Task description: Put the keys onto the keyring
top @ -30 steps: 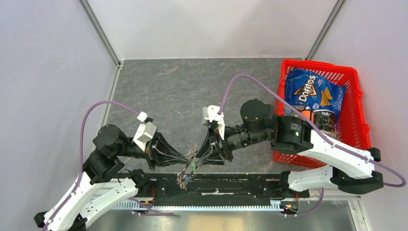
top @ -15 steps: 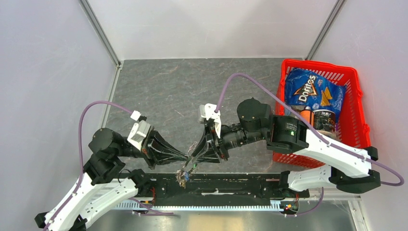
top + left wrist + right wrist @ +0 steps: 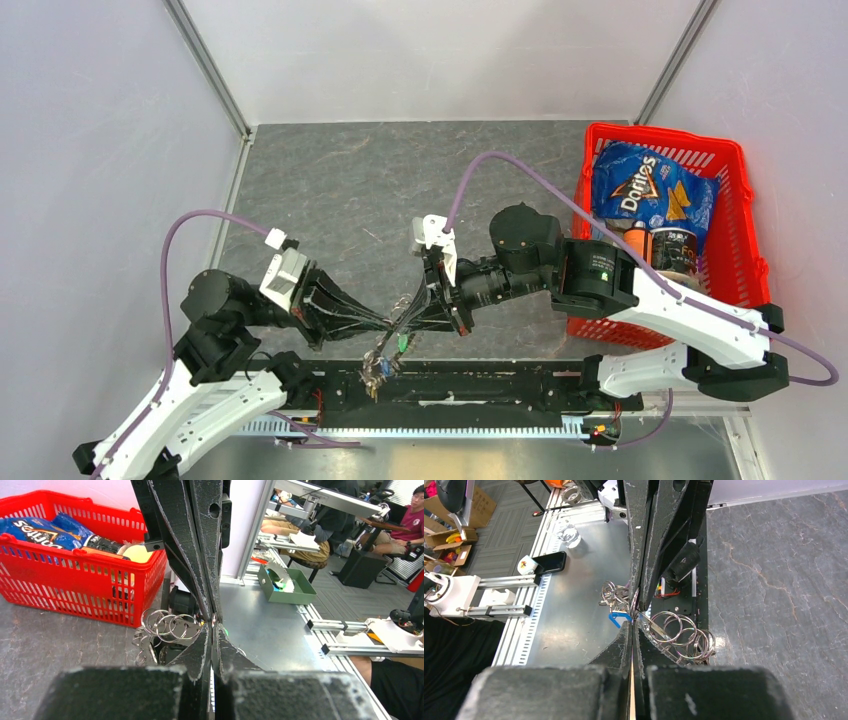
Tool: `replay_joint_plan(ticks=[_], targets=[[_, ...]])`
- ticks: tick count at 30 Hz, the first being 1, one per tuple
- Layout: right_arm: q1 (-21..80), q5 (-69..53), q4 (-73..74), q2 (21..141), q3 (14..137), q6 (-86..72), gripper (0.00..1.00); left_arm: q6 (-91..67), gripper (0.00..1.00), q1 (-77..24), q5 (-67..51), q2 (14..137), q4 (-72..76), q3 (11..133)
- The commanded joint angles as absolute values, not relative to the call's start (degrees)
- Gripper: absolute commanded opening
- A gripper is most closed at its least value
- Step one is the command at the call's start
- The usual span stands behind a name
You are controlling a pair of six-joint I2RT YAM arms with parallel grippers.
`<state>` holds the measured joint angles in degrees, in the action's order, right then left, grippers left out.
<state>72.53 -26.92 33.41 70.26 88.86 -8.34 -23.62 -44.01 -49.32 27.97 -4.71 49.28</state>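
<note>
Where the grey stone-patterned table (image 3: 400, 180) ends on the right, a red plastic mesh basket (image 3: 745, 200) holds a blue Doritos bag (image 3: 645, 190) and a dark can (image 3: 672, 245). A chain of linked silver metal keyrings (image 3: 167, 627) hangs from the clenched left pincer (image 3: 387, 323), its long axis running toward the near edge. The right pincer (image 3: 406, 322) is clenched at it too, but its hold is unclear. A green-headed key (image 3: 401, 343) dangles below.

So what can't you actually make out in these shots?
Both wrist views: closed fingers hide what the left gripper and right gripper pinch.
Top view: green key too small to tell whether it's threaded on the keyring.
Black key: not found in any view, perhaps behind the fingers.
</note>
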Motion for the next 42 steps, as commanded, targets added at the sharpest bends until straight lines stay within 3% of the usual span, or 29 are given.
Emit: replay_joint_plan(ticks=[1, 33, 42], targets=[[72.95, -27.77, 31.61, 70.01, 89.61, -8.34, 0.00, -26.52, 0.02, -43.98, -45.04, 26.77, 2.96, 49.03], [73.05, -20.30, 18.94, 63.46, 79.39, -11.15, 0.01, -39.59, 0.02, -44.02, -33.55, 25.69, 24.35, 42.24], [73.04, -18.85, 15.05, 60.42, 75.17, -13.09, 0.26, -41.20, 0.02, -44.03, -31.82, 26.71, 27.95, 43.48]])
